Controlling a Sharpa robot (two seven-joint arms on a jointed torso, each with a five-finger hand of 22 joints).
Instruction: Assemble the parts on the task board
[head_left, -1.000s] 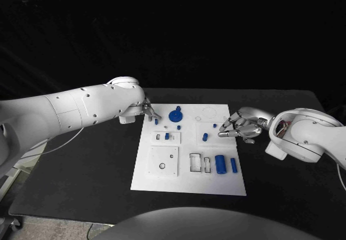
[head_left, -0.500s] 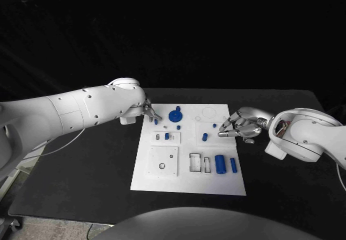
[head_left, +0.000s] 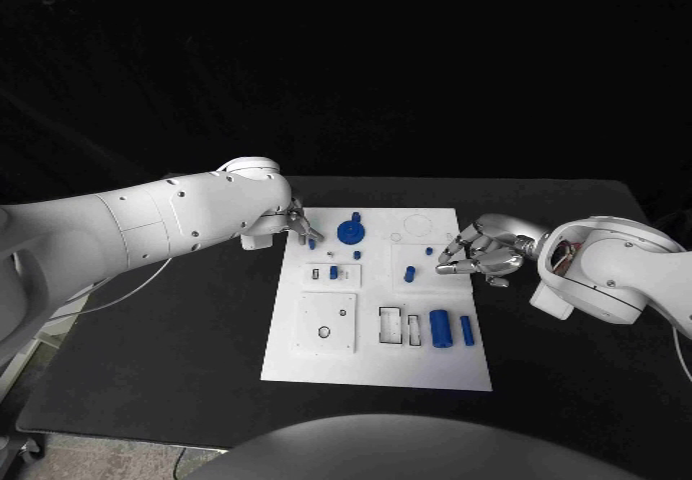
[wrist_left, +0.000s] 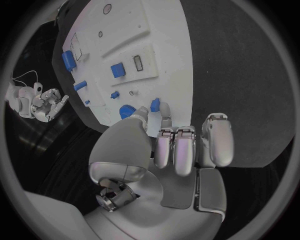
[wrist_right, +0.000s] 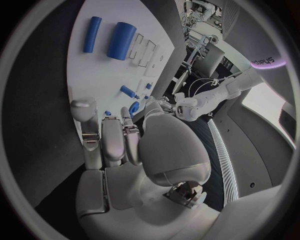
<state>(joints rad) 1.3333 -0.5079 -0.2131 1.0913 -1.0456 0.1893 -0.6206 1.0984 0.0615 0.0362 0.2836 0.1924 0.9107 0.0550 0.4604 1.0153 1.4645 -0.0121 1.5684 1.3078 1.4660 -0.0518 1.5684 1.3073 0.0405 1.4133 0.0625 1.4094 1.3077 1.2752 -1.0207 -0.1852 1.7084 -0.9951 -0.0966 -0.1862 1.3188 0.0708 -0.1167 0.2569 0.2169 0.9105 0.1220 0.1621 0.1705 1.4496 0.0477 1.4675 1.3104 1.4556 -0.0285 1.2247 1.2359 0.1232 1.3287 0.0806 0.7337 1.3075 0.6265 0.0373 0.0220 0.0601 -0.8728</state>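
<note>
Left hand (head_left: 299, 226) is pinching a small blue part (wrist_left: 155, 105) at the board's (head_left: 378, 350) far-left corner. Right hand (head_left: 477, 256) is hovering at the right edge, fingers curled, holding nothing.

Black table (head_left: 173, 340) extending to the left, right, near and far of centre; thin pale cable (head_left: 123, 290) trailing across its left edge.

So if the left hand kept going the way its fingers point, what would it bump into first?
Probably the small blue peg just ahead of the left hand, at the task board edge; depth is unclear.
</note>
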